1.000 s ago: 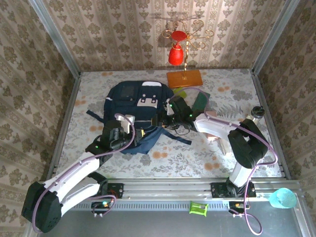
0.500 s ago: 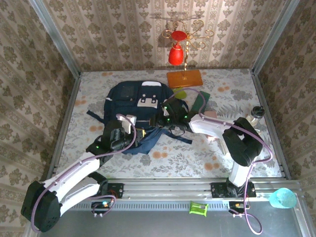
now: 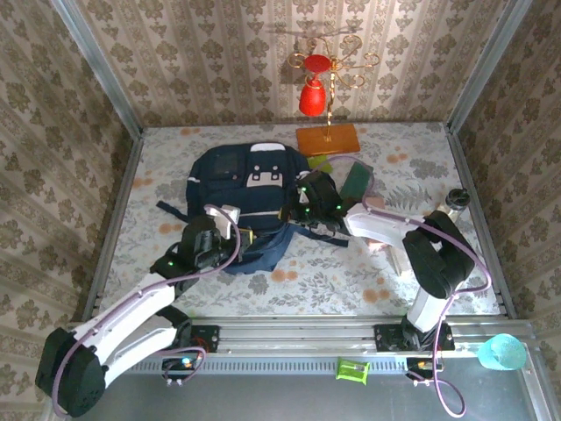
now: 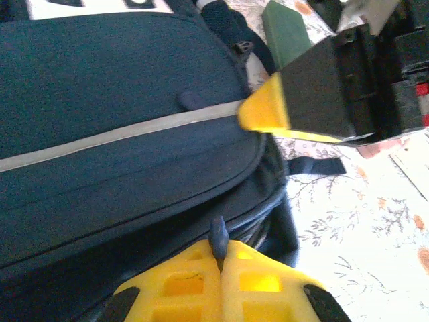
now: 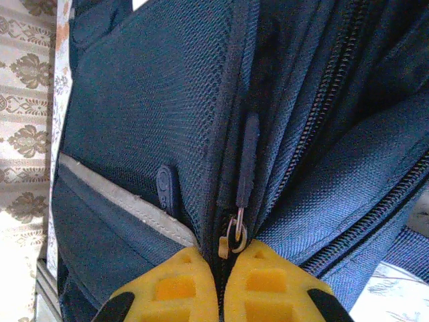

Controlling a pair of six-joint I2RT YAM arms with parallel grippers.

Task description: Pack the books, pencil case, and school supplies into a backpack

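Lying centre-left on the flowered table (image 3: pixel 351 281), the backpack (image 3: pixel 232 171) has both claws at its near edge. Left gripper (image 4: pixel 220 258): fingers pressed together on a small dark zip tab (image 4: pixel 218 235). Right gripper (image 5: pixel 218 261): closed tight on the metal ring (image 5: pixel 236 236) below a zip pull (contact partly hidden). Dark green supply piece (image 3: pixel 355 181) lies just right of the bag.
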